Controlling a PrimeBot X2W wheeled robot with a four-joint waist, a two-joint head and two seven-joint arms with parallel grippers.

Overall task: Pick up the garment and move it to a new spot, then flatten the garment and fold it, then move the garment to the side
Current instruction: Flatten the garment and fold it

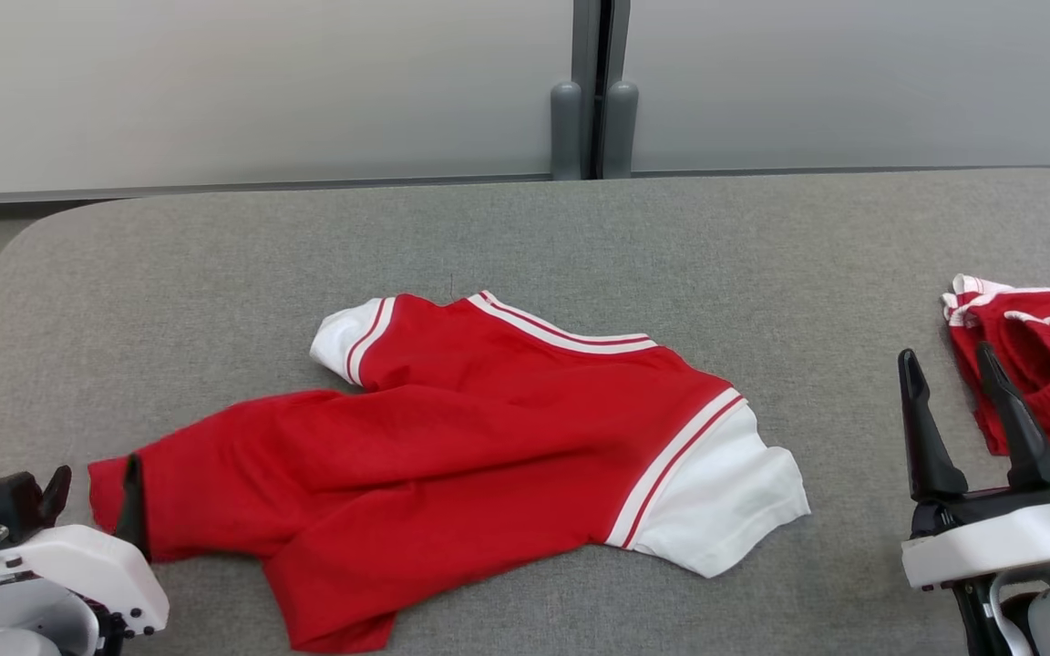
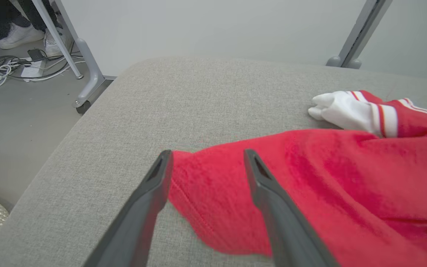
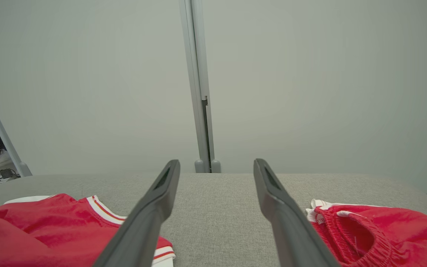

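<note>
grey table (image 1: pixel 215 273) with rumpled red garment (image 1: pixel 488 428), left pincer (image 2: pixel 207 154) open over its edge, right pincer (image 1: pixel 944 355) open, well apart

Bright, even, diffuse light, soft faint shadows under the garment (image 1: pixel 488 437), head view sharp, garment's near hem blurred in left wrist view, wide-angle bowing toward wrist views' edges.

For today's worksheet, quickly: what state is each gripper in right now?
Left gripper: open over the red white-sleeved fabric shirt, not gripping.
Right gripper: open, empty.
</note>
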